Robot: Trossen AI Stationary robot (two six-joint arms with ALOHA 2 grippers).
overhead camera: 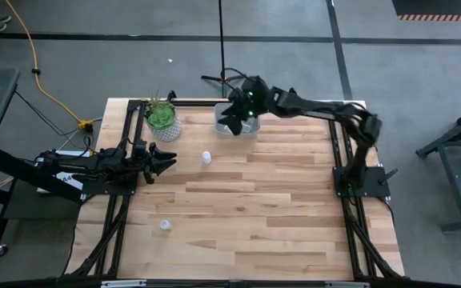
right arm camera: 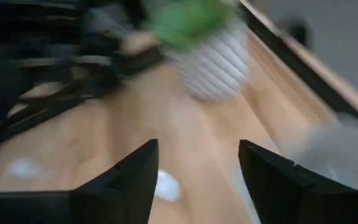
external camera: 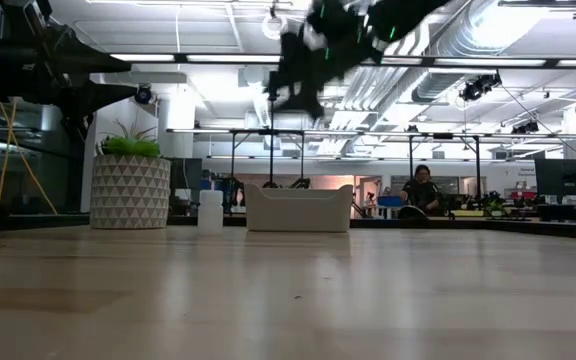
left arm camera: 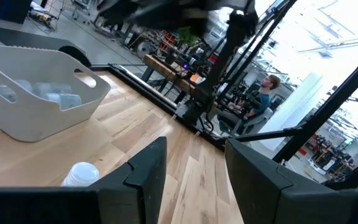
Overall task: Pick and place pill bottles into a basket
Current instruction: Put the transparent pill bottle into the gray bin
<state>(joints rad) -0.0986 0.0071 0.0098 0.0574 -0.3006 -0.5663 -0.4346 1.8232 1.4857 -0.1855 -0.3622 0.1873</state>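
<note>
Two small white cylindrical pill bottles [overhead camera: 206, 158] [overhead camera: 166, 226] on the wooden tabletop [overhead camera: 278, 208]
Right tool [overhead camera: 234, 120] wide, empty above pale plastic rectangular basket [overhead camera: 248, 128]; left tool [overhead camera: 169, 158] wide

A grey concrete floor [overhead camera: 422, 72], crossed by dark seam lines, is seen around the light wooden table [overhead camera: 238, 208]. An orange cable [overhead camera: 34, 68] is laid across the floor. Beyond the table, an open workshop is shown, lit by ceiling strip lights [external camera: 153, 57] beneath exposed ducts [external camera: 488, 40]. A seated person [external camera: 423, 190] is visible among distant workbenches.
</note>
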